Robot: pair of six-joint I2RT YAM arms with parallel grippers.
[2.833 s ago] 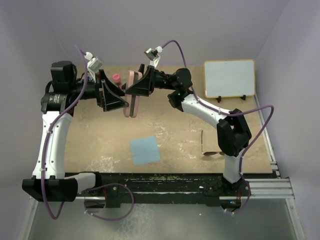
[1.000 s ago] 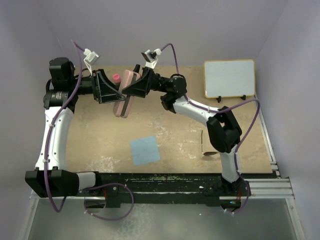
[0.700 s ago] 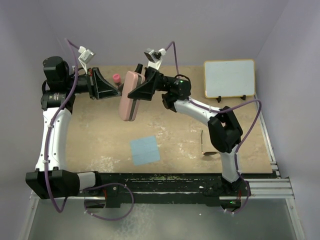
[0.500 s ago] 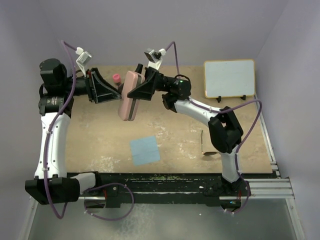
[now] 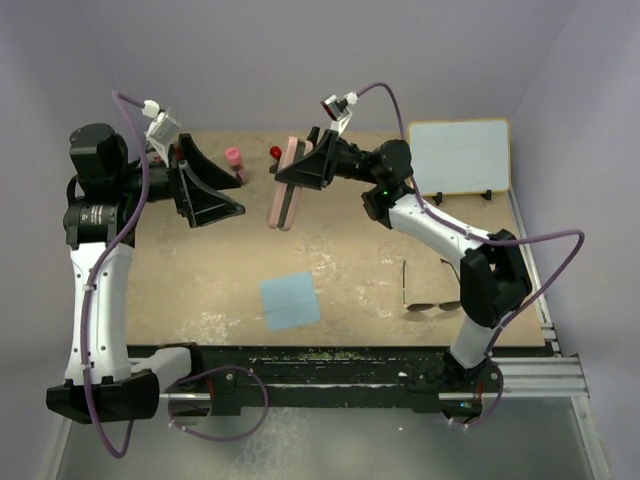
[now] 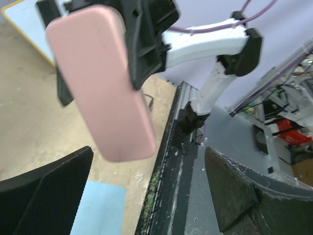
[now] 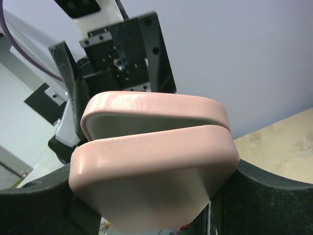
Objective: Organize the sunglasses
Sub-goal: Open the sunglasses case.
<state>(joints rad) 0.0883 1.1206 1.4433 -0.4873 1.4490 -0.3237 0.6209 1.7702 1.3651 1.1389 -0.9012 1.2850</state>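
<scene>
The sunglasses (image 5: 428, 291) lie on the table at the right, near the right arm's elbow, with no gripper on them. My right gripper (image 5: 300, 172) is shut on a pink oblong case (image 5: 281, 208) and holds it in the air above the back of the table. In the right wrist view the case (image 7: 151, 166) fills the space between the fingers (image 7: 274, 196), its lid slightly ajar. My left gripper (image 5: 222, 192) stands open to the left of the case, apart from it. The left wrist view shows the case (image 6: 100, 83) ahead of the open, empty left gripper (image 6: 146, 196).
A light-blue cloth (image 5: 290, 301) lies flat near the table's front middle. A whiteboard (image 5: 458, 156) stands at the back right. A small pink object (image 5: 233, 157) and a red one (image 5: 274, 152) sit at the back edge behind the case.
My left gripper has stayed wide open and moved only a little. The right arm has carried the case to the right.
</scene>
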